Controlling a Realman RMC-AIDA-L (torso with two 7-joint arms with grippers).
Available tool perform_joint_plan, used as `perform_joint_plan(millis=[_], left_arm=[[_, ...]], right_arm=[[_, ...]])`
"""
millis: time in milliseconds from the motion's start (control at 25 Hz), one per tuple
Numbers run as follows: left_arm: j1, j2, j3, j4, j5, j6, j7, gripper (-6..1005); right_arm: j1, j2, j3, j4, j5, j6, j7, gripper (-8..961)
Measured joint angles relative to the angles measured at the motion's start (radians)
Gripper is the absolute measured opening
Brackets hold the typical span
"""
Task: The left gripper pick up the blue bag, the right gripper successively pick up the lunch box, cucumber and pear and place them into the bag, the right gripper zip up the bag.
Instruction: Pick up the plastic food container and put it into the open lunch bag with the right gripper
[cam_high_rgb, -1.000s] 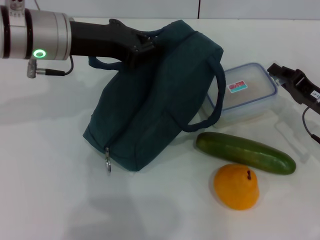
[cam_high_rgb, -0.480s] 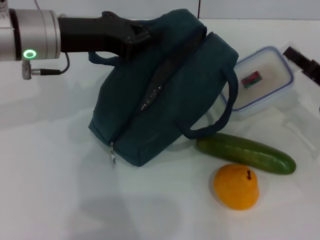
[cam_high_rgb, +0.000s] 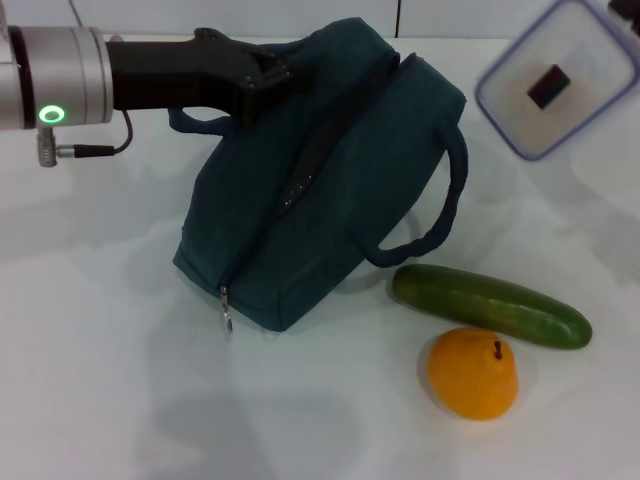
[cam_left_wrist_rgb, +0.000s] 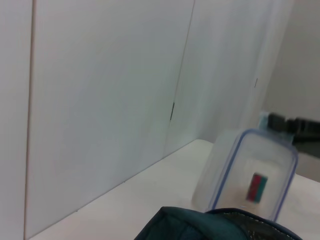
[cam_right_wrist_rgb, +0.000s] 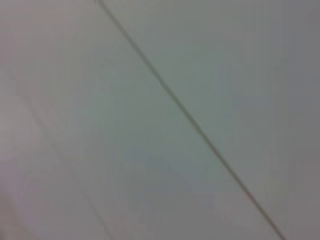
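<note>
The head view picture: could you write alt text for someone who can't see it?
The left tool grips the top of a blue bag, tilting it with its zipper partly open, while a clear lunch box is lifted in the air at upper right. On the white table a cucumber and an orange-yellow pear lie beside the bag.

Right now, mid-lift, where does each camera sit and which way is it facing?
Head view: on the robot's head, looking forward and down at the table; shows the left gripper on the blue bag, plus cucumber and pear.
Left wrist view: on the left wrist, looking across the bag's top toward the wall; none of its own fingers visible.
Right wrist view: on the right wrist, facing only a blank pale surface.
Shared: head and left wrist views both show the lifted lunch box.
</note>
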Motion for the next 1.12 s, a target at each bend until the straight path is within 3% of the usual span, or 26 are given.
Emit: perform_joint_plan(millis=[160, 360, 640, 1120], left_arm=[[-0.004, 0.000, 0.000, -0.002, 0.000, 0.000, -0.001, 45], [-0.008, 0.000, 0.000, -0.001, 0.000, 0.000, -0.004, 45], [-0.011, -0.001, 0.000, -0.003, 0.000, 0.000, -0.004, 45], [-0.013, -0.002, 0.000, -0.003, 0.000, -0.001, -0.004, 45]], right_arm=[[0.019, 0.001, 0.000, -0.079, 0.000, -0.036, 0.029, 124], [0.091, 0.002, -0.008, -0.161, -0.003, -0.077, 0.096, 130], [0.194, 0.000, -0.071, -0.168, -0.010, -0.079, 0.140, 138], [0.163, 0.011, -0.126, -0.157, -0.062, -0.026, 0.133, 151]])
